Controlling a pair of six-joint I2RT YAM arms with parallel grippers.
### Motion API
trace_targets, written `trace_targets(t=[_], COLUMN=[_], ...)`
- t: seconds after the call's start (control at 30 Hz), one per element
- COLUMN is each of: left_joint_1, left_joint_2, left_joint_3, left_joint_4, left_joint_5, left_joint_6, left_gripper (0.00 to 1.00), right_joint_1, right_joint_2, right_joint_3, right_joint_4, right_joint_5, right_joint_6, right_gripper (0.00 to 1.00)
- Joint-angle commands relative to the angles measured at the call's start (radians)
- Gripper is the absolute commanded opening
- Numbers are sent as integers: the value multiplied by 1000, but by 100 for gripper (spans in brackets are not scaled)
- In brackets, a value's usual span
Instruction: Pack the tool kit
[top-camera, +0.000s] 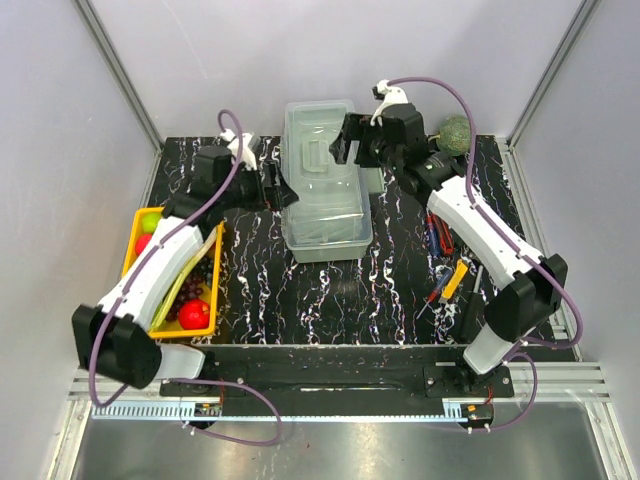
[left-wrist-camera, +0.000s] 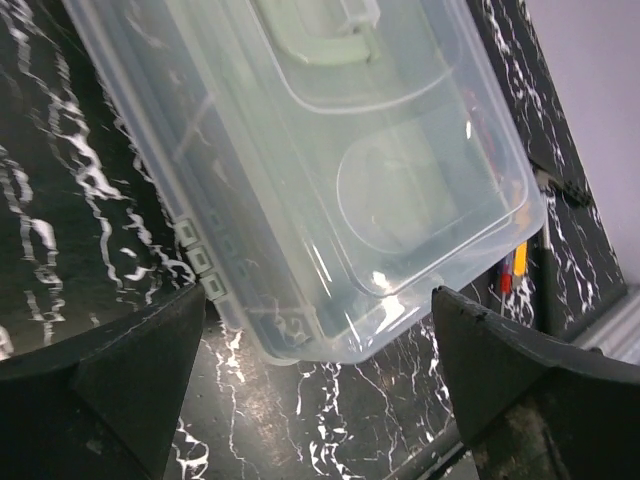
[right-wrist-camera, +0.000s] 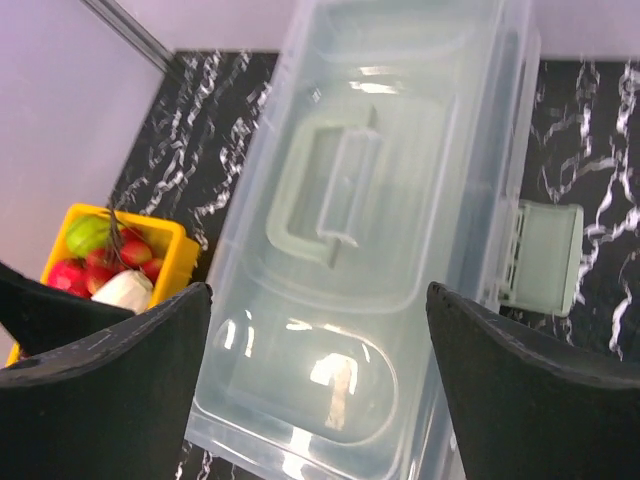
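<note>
Toolbox (top-camera: 325, 215) sits mid-table with its lid (left-wrist-camera: 400, 150) down and its long axis running straight away from your arm bases. The carry handle (right-wrist-camera: 330, 195) lies along that same axis. Right gripper (top-camera: 343, 148) hangs over the far right part of the lid, jaws spread wide and holding nothing. The box is directly below it, and the handle is between the fingers in the wrist view. Left gripper (top-camera: 272, 187) is also spread and empty, high up by the box's left long wall, roughly midway along it. A latch (right-wrist-camera: 542, 255) is flipped out on the right long side. The small knuckles (left-wrist-camera: 200, 260) on the left wall look like hinges, though the wrist view is too oblique to be sure. If so, the lid swings up from the right and over toward the left, so the right arm is your opener. The hand tools (top-camera: 443, 265) lie loose on the table just right of the box (right arm's side again, well apart from the yellow tray (top-camera: 135, 235) on the left). Nothing goes in until that lid is up.
</note>
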Motion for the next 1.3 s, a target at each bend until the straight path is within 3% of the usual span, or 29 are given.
trace_targets(t=[0.0, 0.2, 0.5, 0.67, 0.87, 1.27], left_joint_1=[4, 3, 3, 3, 3, 4], left_joint_2=[-133, -219, -215, -183, -133, -95], left_joint_3=[61, 35, 65, 78, 106, 103], left_joint_4=[-36, -84, -127, -110, -113, -105], left_joint_5=[-178, -256, -276, -285, -289, -290], left_joint_6=[43, 72, 52, 72, 74, 63], left_gripper=[99, 99, 99, 99, 99, 99], right_joint_1=[27, 41, 47, 47, 47, 45], right_joint_2=[28, 120, 367, 454, 540, 646], right_joint_3=[100, 222, 552, 631, 707, 785], right_joint_4=[28, 14, -198, -221, -256, -268], right_joint_5=[-7, -76, -38, -38, -99, -183], right_joint_6=[-69, -69, 3, 34, 35, 92], right_gripper=[96, 97, 68, 61, 61, 69])
